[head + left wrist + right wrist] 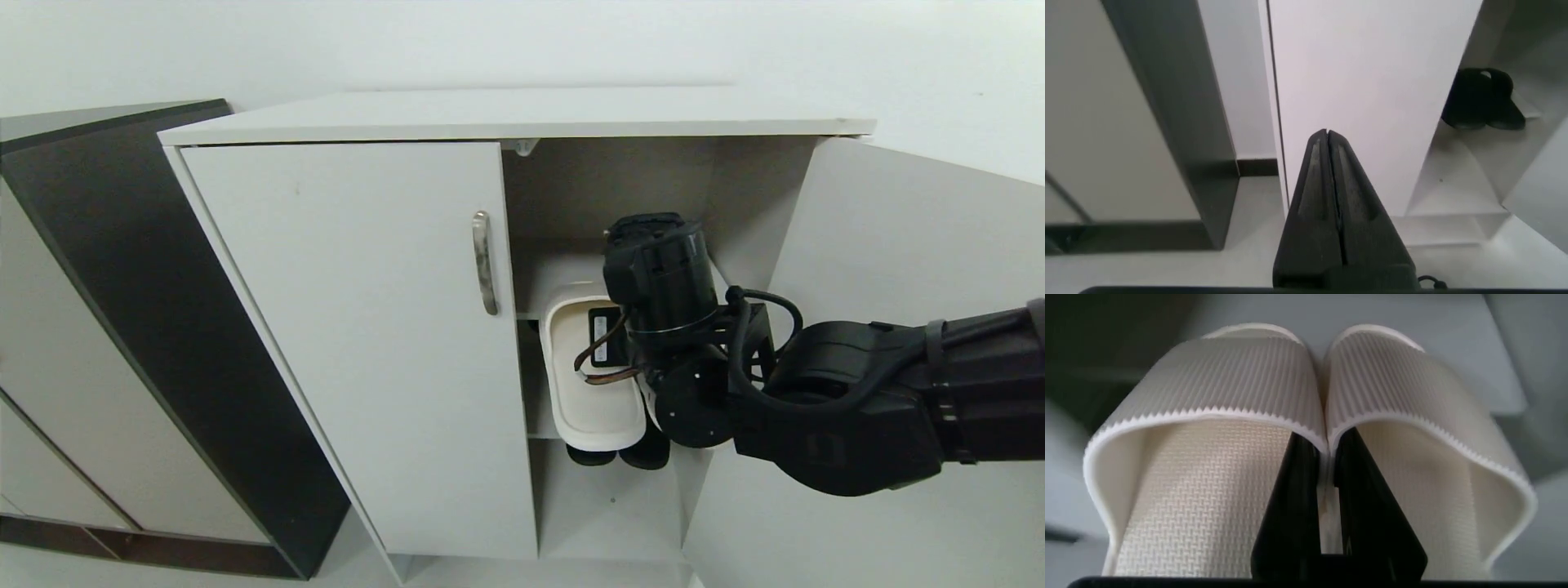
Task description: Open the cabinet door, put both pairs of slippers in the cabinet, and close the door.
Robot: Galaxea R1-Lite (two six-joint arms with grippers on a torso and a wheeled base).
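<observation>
Slippers (1208, 400) gripped by right hand (1327, 457); label (601, 337) illegible.

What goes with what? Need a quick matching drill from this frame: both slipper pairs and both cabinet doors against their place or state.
Things:
1. white slippers
2. black slippers
3. left cabinet door
4. right cabinet door

States:
a. swung open
b. lying on a cabinet shelf
c. closed
d. clamped in the right gripper

Pairs: 1-d, 2-b, 3-c, 4-a
</observation>
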